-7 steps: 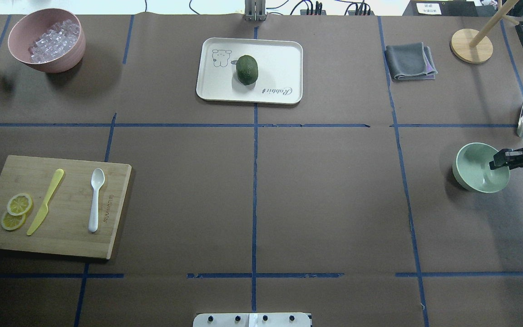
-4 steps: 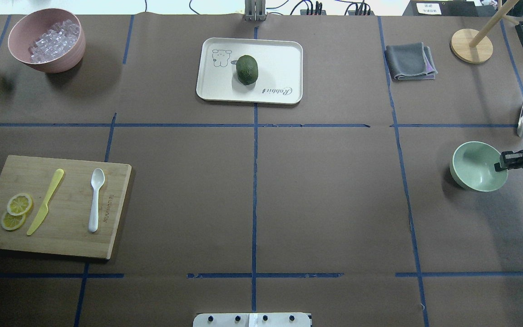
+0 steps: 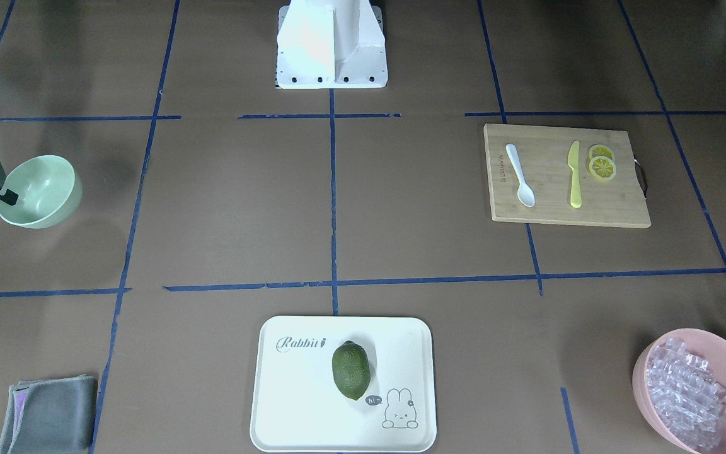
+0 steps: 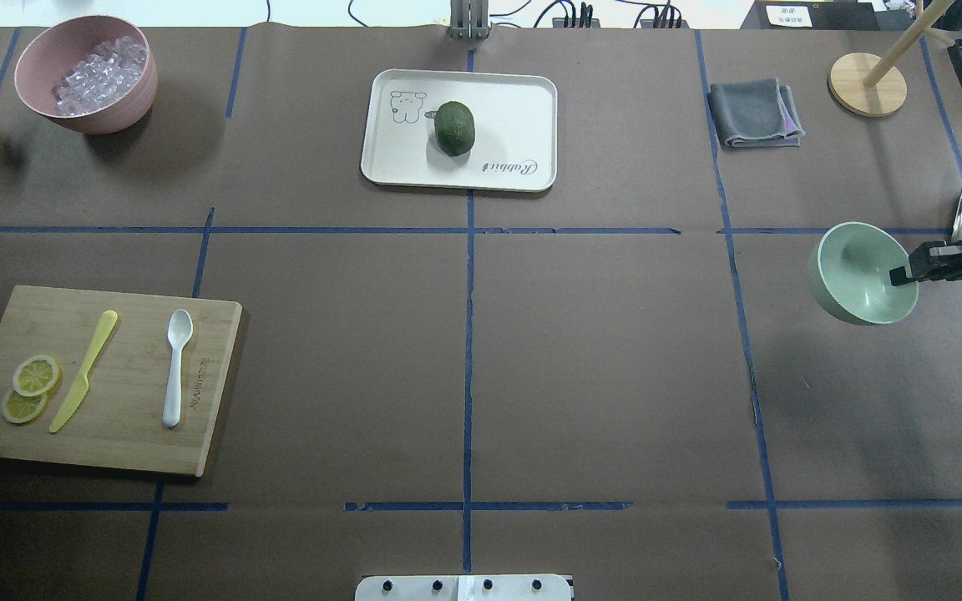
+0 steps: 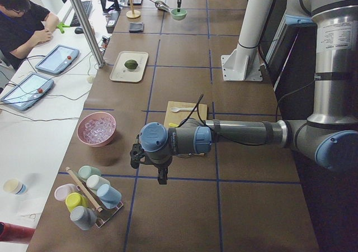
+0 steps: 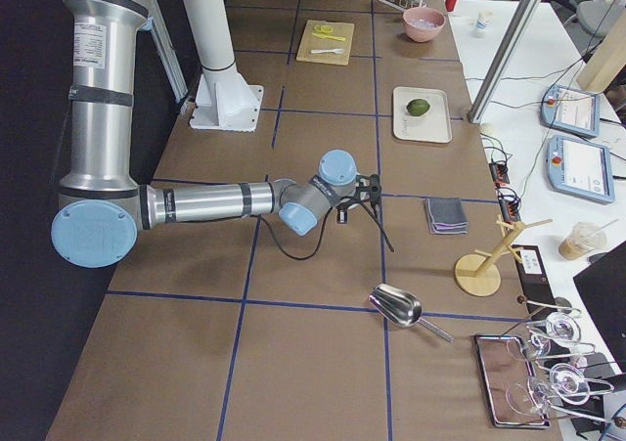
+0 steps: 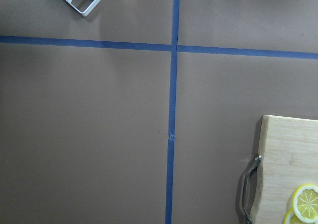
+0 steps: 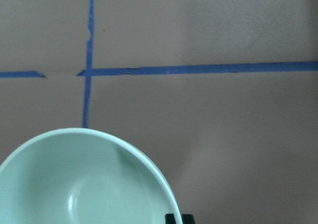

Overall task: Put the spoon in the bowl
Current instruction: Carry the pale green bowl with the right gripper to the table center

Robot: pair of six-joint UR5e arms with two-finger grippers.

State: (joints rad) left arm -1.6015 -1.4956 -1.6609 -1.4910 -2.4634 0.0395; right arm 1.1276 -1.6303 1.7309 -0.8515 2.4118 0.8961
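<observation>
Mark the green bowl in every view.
Front-facing: bowl at left edge, held by right claw.
Overhead: bowl far right.
Exterior left: bowl tiny, top centre.
Exterior right: cannot make it out.
Left wrist: not in it.
Right wrist: bowl bottom left.
Shared landmark: folded gray cloth, in all four exterior views.

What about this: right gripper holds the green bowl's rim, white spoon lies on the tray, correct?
No. The overhead view shows the white spoon on the cutting board, not the tray; the right gripper does hold the green bowl by its rim.
</observation>
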